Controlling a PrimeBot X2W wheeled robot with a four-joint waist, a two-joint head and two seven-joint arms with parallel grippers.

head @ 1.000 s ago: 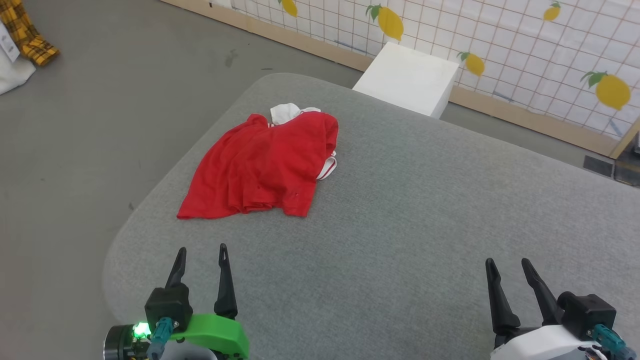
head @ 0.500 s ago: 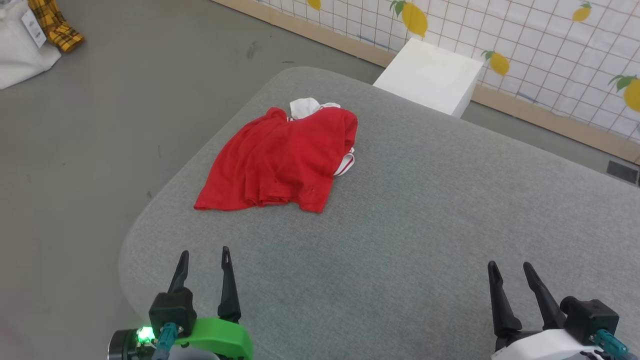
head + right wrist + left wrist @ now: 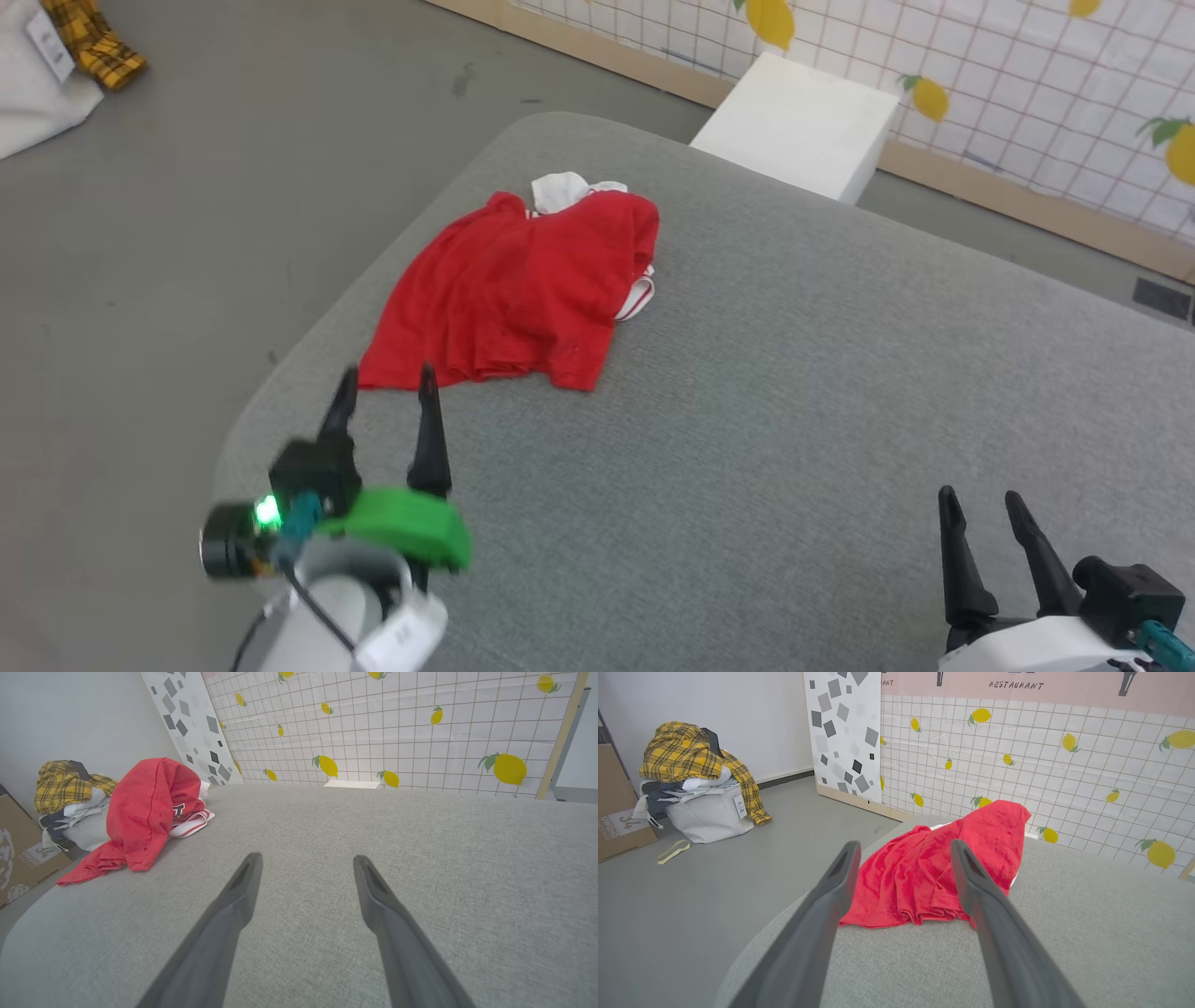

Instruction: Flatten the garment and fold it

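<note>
Garment (image 3: 513, 289) is bunched on the padded bench (image 3: 794, 392), along its left edge toward the far left corner. It's crumpled red side up, with one white sleeve poking out at the far end and a striped cuff on its right side. Left gripper (image 3: 387, 373) has fingers apart and holds nothing, tips well above the bench and short of the near hem. Right gripper (image 3: 980, 495) is also spread and empty, over bare bench near the front edge, well apart from the garment.

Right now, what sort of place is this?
Likely a staged test room: printed lemon-and-grid wall panels, a heap of yellow plaid and white clothes beside a brown cardboard box, and a grey fabric-covered table.
</note>
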